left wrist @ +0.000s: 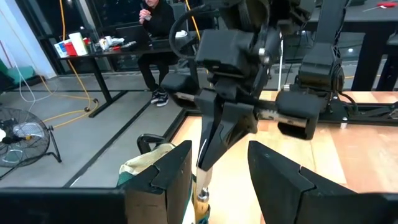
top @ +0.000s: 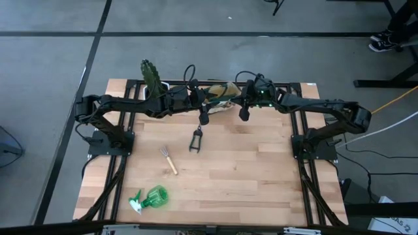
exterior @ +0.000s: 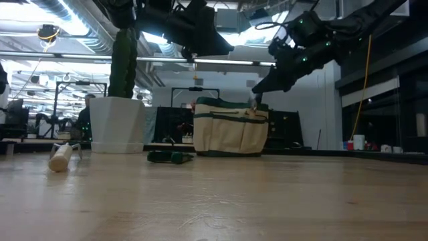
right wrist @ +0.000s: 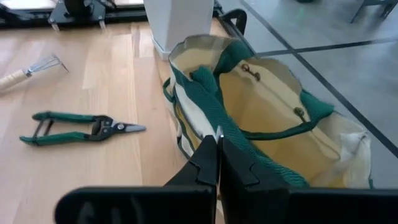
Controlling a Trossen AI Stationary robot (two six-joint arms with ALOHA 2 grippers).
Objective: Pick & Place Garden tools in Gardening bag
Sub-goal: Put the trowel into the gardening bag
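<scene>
The olive-green and cream gardening bag [top: 219, 91] stands upright at the table's far edge, mouth open [right wrist: 267, 112]. My right gripper [right wrist: 217, 146] is shut on a wooden-handled tool over it. My left gripper [left wrist: 221, 168] is open above the bag's left end. Low between its fingers shows a pale wooden handle with a metal ring [left wrist: 202, 194], seemingly the trowel's; I cannot tell whether it touches a left finger. The green-handled pruners [top: 195, 140], the wooden-handled rake [top: 168, 160] and the green spray bottle [top: 150, 198] lie flat on the table. My right gripper pinches the wooden-handled tool between its two shut fingers, at the bag's right end. The fingers come slanting down from the table's right. The bag stands on its base on the table, its mouth open.
A green cactus in a white hexagonal pot [top: 151, 75] stands just left of the bag. The near right of the table [top: 261, 176] is bare wood. A person [left wrist: 152, 15] sits at a desk beyond the table.
</scene>
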